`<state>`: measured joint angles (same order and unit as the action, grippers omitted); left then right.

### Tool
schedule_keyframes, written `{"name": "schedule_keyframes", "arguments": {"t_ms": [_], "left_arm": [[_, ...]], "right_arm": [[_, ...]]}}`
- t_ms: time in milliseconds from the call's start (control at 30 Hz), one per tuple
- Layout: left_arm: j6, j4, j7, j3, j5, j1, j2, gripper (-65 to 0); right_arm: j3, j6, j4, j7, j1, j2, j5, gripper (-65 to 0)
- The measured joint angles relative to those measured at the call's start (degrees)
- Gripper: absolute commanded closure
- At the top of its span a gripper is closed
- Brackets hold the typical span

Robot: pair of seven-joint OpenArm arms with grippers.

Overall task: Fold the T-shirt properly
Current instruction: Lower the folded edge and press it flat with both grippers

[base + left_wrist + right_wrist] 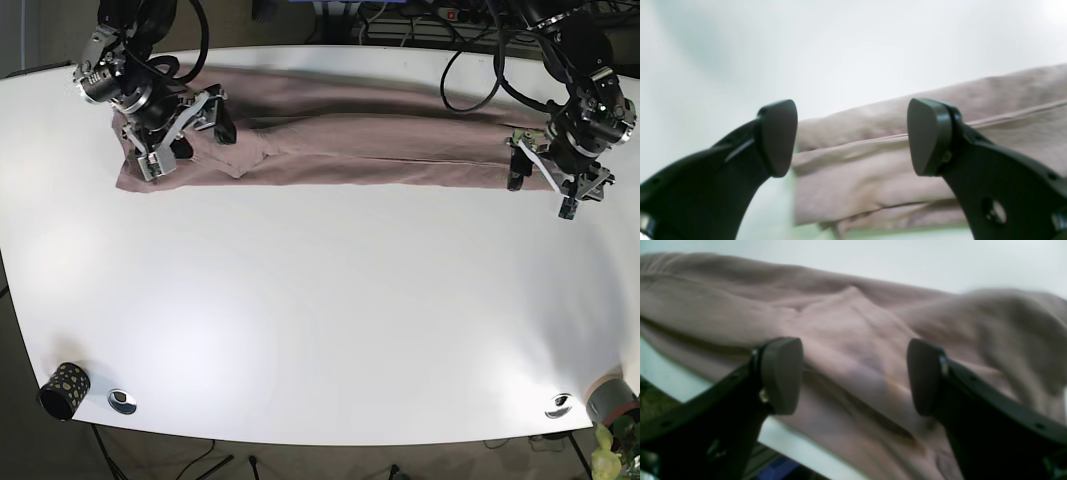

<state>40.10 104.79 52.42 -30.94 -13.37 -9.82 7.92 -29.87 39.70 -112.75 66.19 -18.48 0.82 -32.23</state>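
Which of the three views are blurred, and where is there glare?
Left wrist view: T-shirt soft, table washed out white. Right wrist view: the cloth blurred, worst at right. Base view: sharp, with bright patches of glare on the table's near half.

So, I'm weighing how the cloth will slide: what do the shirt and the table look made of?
The shirt looks like soft matte knit, probably cotton, dusty pink: it wrinkles and sags in rounded folds. The table looks like a hard, smooth white top, perhaps laminate, since lamps glare off it. Probably slippery.
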Motion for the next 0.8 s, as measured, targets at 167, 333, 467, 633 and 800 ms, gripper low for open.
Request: {"name": "schedule_keyframes", "arguments": {"t_ms": [167,333,467,633,800], "left_arm": [[0.0,-0.3,0.1,2.2,0.4,-2.9,0.0,-47.1],[0.0,-5.2,-0.6,2.8,4.5,-2.9,0.3,-47.1],[-0.1,-9.3,-1.5,2.5,4.5,-2.8,0.4,-47.2],[0.2,-12.0,-1.0,3.0,4.6,1.0,2.0,-47.5],[0.2,-18.5,-1.8,2.8,4.5,6.6,2.4,-47.6]], "right_arm": [[1.3,-0.02,2.6,0.0,0.0,-0.2,6.3,-39.8],[1.1,0.00,7.5,-3.8,0.2,0.0,8.9,-39.0],[1.3,0.85,11.5,-8.1,1.5,1.2,9.5,-39.2],[1.4,0.83,15.9,-10.1,5.6,2.1,10.0,-39.2],[1.5,1.25,20.7,-10.7,10.9,3.2,9.9,-39.3]]}}
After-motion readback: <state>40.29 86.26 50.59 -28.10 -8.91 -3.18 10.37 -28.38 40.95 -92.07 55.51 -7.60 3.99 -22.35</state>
